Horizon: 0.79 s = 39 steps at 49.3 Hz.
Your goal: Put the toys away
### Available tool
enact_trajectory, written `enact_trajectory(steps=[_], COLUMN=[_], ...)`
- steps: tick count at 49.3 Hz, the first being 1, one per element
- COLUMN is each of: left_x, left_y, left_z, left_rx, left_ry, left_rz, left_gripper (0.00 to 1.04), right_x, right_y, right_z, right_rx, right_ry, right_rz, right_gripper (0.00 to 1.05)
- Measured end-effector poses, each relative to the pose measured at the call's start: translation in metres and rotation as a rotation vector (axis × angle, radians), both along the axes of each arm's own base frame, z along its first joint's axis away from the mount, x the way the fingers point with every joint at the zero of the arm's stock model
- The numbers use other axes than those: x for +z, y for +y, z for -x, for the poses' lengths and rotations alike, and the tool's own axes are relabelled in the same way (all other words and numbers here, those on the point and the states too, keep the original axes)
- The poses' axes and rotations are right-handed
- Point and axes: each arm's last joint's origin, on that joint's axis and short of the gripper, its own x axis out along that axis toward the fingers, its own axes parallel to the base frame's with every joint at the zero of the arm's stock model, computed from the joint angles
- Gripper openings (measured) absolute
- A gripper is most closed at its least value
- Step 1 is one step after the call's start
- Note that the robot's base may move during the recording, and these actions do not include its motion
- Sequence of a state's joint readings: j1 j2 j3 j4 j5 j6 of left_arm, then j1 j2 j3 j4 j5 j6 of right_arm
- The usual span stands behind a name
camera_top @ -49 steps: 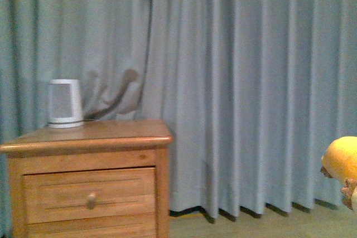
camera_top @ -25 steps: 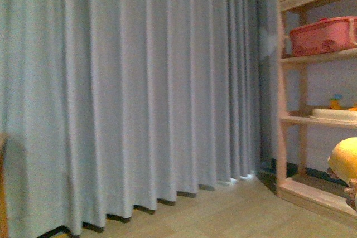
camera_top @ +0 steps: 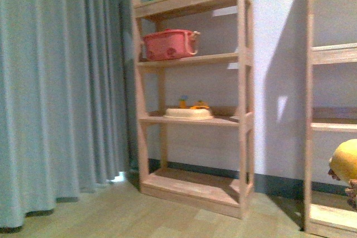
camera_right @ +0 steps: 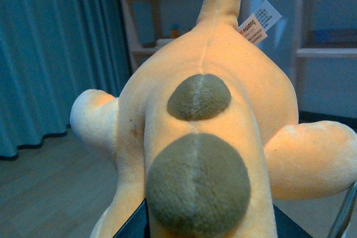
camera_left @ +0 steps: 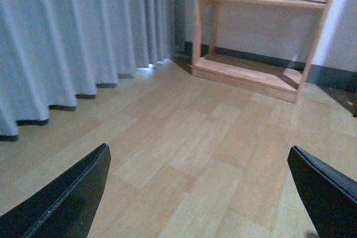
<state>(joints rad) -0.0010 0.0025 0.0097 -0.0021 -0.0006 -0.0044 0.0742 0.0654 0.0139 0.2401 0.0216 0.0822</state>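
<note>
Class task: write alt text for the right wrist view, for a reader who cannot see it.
A rounded orange-yellow plush animal fills the frame, with two brown round patches along its seam, stubby limbs and a white tag. Behind it hang blue-green curtains beside pale wooden shelves.

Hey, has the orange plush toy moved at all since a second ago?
Yes. The plush toy hung before the curtain then; now it hangs before the right shelf unit, so it swung rightward with the robot.
</note>
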Motion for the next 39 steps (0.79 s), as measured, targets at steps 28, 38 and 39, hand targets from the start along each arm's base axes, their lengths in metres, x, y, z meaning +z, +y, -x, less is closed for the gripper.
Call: enact_trajectory(steps=[28, 38, 39], left_x=[0.0000, 0.0000, 0.0000], left_y=[-0.0003, -0.0001, -0.0001], left_z=[0.0000, 0.0000, 0.0000], left_rx=[-0.005, -0.001, -0.001], left_ry=[0.000, 0.000, 0.000], left_rz=[0.000, 0.000, 0.000], left_gripper=[0.99, 0.99, 0.99], right_x=[0.0001, 0.0001, 0.0001], right_y=[-0.0003, 0.0002, 0.0002], right_z=[0.0001, 0.0001, 0.0001], right_rx=[-0.007, 0.007, 0.007], right_ry=[-0.001, -0.002, -0.002], right_rz=[-0.001, 0.001, 0.001], right_gripper=[0.19, 0.19, 0.19])
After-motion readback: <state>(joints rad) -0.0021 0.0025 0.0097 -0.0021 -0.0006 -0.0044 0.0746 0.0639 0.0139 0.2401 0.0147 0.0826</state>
